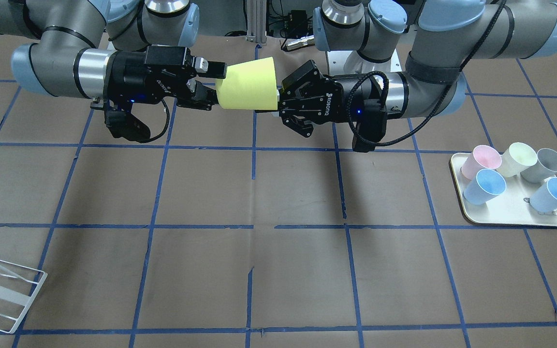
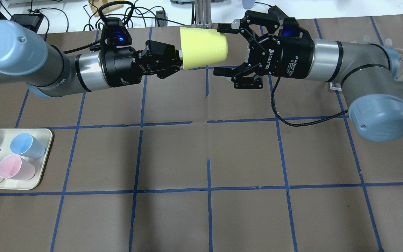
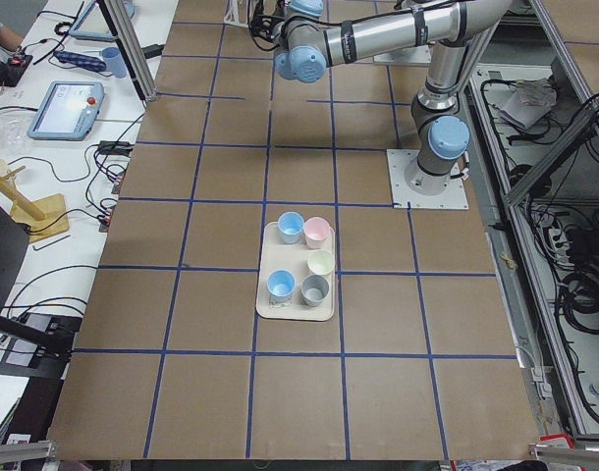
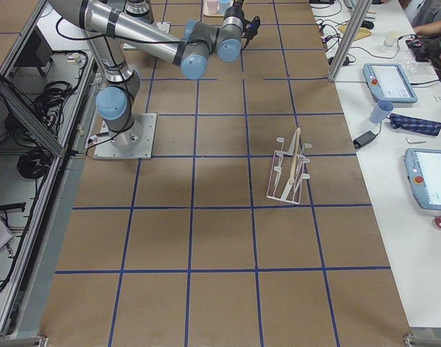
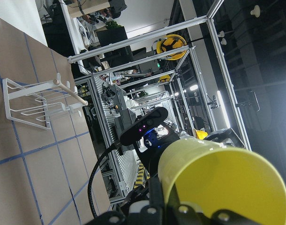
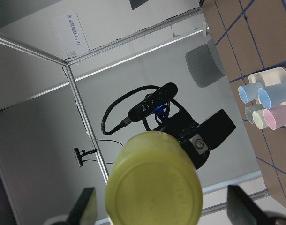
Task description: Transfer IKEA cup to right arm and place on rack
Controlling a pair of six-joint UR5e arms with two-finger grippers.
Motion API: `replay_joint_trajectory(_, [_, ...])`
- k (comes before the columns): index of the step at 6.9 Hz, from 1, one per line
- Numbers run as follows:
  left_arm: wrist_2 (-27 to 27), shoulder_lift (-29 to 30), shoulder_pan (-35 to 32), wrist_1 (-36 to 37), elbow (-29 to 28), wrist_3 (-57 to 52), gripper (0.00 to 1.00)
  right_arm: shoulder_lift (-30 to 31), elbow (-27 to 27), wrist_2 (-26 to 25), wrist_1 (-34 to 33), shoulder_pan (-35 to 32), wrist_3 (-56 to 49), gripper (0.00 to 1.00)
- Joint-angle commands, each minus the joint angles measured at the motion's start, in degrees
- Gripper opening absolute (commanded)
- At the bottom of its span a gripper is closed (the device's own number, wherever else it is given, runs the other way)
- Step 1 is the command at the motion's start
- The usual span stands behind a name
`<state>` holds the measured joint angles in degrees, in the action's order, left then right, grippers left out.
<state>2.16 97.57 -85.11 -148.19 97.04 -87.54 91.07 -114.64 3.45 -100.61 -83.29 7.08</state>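
Yellow plastic tumbler [image 2: 203, 47]: bright, tapered and handleless. It lies level in the air over the middle of the table, on the side far from me, mouth toward my left arm and base toward my right. The left wrist view shows nothing inside it.
My black two-finger left gripper [image 2: 177, 60]: clamped on the tumbler's rim wall. Right now it alone carries the cup.
My black two-finger right gripper [image 2: 221, 50]: spread wide, one finger on each side of the narrow base end. The right wrist view shows a clear gap on both sides, so there's no grip yet.
Risk, timing: if my left gripper lets go before my right has closed firmly, the cup drops to the brown paper tabletop [image 2: 173, 157].
Risk, taper: I'm closing on the small end. I judge a squeeze there could push the cup back toward the left gripper or cock it sideways.
Risk, crowding: it's a short cup with two grippers near each other. If I push further in, the fingers may knock.
White wire rack [image 4: 291, 170]: slanted prongs and a wooden rod, well apart on my right side, with no cup on it.
Cream rounded-corner tray [image 1: 508, 210]: on my left side. It holds a light blue cup [image 1: 486, 186], a second light blue cup [image 1: 555, 193], a pink cup [image 1: 476, 162], a pale cream cup [image 1: 518, 158] and a grey cup [image 1: 545, 164]. All of them look empty.
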Motion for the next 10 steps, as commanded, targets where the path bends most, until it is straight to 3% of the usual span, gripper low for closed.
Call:
replay_joint_trajectory(1, [0.1, -0.1, -0.1, -0.5, 0.0, 0.0, 0.0, 0.2, 0.0, -0.3, -1.1, 0.0, 3.8, 0.81])
replay_joint_trajectory(3, [0.1, -0.1, -0.1, -0.8, 0.0, 0.0, 0.0, 0.1, 0.0, -0.2, -1.4, 0.0, 4.0, 0.66])
replay_joint_trajectory(4, [0.0, -0.2, -0.1, -1.0, 0.0, 0.1, 0.14, 0.1, 0.1, -0.2, -1.4, 0.0, 4.0, 0.56])
replay_joint_trajectory(5, [0.1, -0.2, -0.1, -1.9, -0.4, 0.2, 0.35, 0.2, 0.1, -0.2, -1.4, 0.0, 4.0, 0.49])
replay_joint_trajectory(6, [0.1, -0.1, -0.1, -2.2, -0.7, 0.3, 0.97, 0.3, 0.1, -0.1, -1.4, 0.0, 4.0, 0.48])
replay_joint_trajectory(8, [-0.3, -0.4, 0.3, -3.0, -1.2, 0.5, 1.0, 0.3, 0.2, -0.1, -1.4, 0.1, 4.1, 0.43])
replay_joint_trajectory(10, [-3.4, -1.9, 1.1, -3.6, -4.3, 11.4, 1.0, 0.1, 1.4, -0.1, -1.9, 0.7, 6.7, 0.43])
